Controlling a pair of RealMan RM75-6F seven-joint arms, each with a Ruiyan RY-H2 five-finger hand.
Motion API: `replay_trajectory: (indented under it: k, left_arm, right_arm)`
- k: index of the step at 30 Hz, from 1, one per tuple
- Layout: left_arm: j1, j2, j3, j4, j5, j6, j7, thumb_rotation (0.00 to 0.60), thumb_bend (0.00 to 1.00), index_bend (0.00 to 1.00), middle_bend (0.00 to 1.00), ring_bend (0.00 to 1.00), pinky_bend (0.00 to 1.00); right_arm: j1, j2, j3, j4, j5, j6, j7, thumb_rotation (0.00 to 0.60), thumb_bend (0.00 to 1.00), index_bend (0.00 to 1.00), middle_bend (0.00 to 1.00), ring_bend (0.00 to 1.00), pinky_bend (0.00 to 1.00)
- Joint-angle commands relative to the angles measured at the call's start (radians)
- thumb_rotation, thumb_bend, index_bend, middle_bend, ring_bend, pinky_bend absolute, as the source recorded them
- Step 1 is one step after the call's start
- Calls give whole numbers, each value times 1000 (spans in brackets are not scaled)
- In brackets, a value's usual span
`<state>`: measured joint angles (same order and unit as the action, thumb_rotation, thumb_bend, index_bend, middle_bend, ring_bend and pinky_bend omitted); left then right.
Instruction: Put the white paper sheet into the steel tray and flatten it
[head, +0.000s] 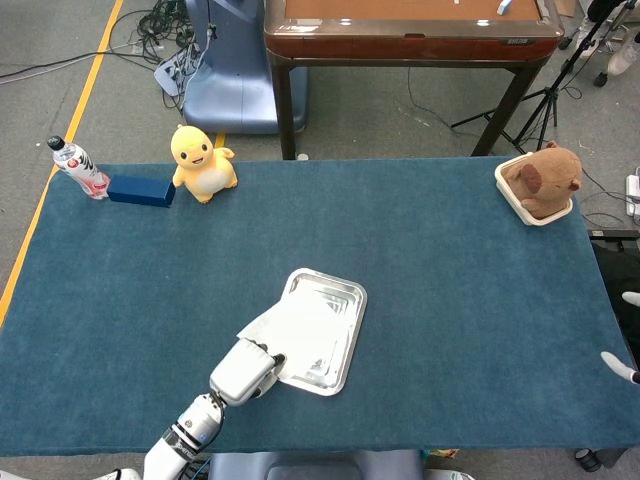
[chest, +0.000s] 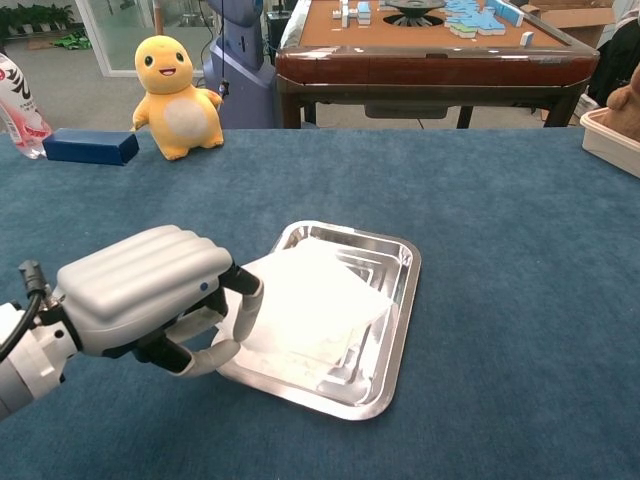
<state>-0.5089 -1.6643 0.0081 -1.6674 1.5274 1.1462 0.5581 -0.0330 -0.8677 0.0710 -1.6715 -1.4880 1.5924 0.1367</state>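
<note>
Left hand (chest: 150, 300) pinches white paper sheet (chest: 305, 300) corner; sheet lies over steel tray (chest: 398, 300), near edge sticking out; right hand (head: 625, 365) hard to tell.

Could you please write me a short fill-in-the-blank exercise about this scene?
1. The left hand holds the edge of the ____.
2. The sheet lies mostly over the steel ____.
3. The yellow toy stands beside a ____ box.
4. The brown plush sits in a white ____.

Missing words: sheet; tray; blue; basket
</note>
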Motion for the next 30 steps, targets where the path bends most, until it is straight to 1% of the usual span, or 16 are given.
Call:
replay_trajectory:
  k: [1,8,13,25,30]
  left_arm:
    - [1,-1,1,-8,-8,-7,10,600,460,638,960,674,737]
    - [-1,0,10,-13,4,-10,-5,600,460,624,960,674,737]
    - [-4,-1,17,-13,34,-2,-32,600,460,608,960,674,737]
    - [-7,-14,28,-4,75,3,-75,600,460,608,960,676,737]
    - [-8,-17,32,2,88,6,-91,600,460,582,961,676,737]
  right_arm:
    - [-3,1,2,2,-4,8,6,600,0,266,302,157,333]
    - [-9,1,6,7,-9,22,25,600,0,204,302,157,332]
    - [-13,4,6,8,-17,32,36,600,0,202,302,157,333]
    - [-20,18,4,7,-25,39,58,600,0,202,302,157,333]
    - [-23,20,5,7,-29,44,64,600,0,202,302,157,333]
